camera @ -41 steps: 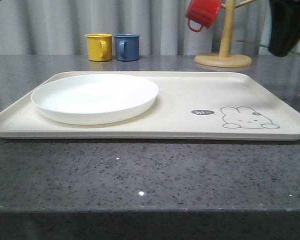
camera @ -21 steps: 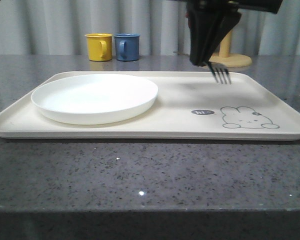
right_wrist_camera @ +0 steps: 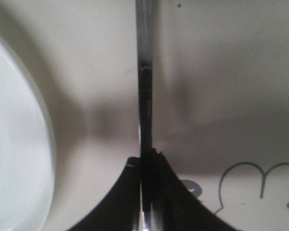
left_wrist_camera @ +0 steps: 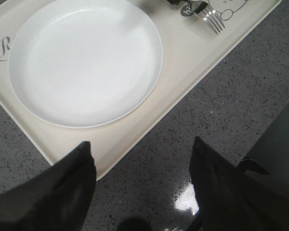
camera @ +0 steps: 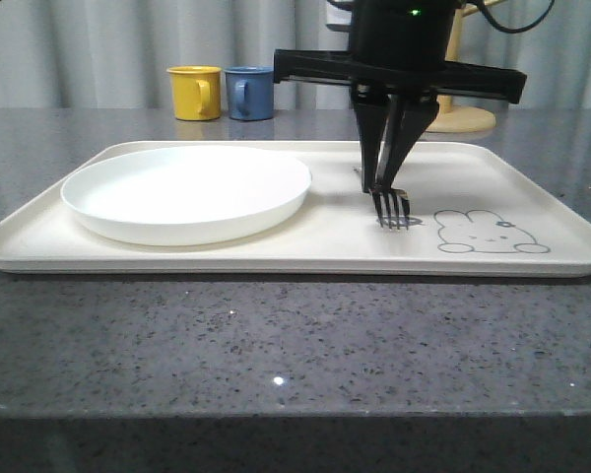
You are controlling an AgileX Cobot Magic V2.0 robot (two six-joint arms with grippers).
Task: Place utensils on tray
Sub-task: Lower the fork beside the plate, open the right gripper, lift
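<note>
fork (camera: 391, 208) pinched between the closed right fingers (camera: 382, 183), tines hanging just below the tips and at or just above the tray (camera: 532, 268) floor; contact not certain. in the right wrist view, slim handle (right_wrist_camera: 144, 72) running straight out ahead of the fingers (right_wrist_camera: 147, 192) over bare cream tray (right_wrist_camera: 221, 57). bunny drawing (camera: 485, 233) just beside the tines on one side, white plate (camera: 186, 192) on the other, a little farther off, also on the tray. seen from the left wrist, tines (left_wrist_camera: 213, 19) poking out near the tray edge (left_wrist_camera: 192, 77), next to the plate (left_wrist_camera: 85, 60). left fingers (left_wrist_camera: 139, 192) spread wide apart, holding nothing, hovering over grey speckled bench (left_wrist_camera: 231, 110) just off the tray's rim. well behind the right fingers, yellow mug (camera: 195, 93) and blue mug (camera: 249, 93) side by side on the bench (camera: 276, 345), wooden stand base (camera: 463, 119) behind too.
</note>
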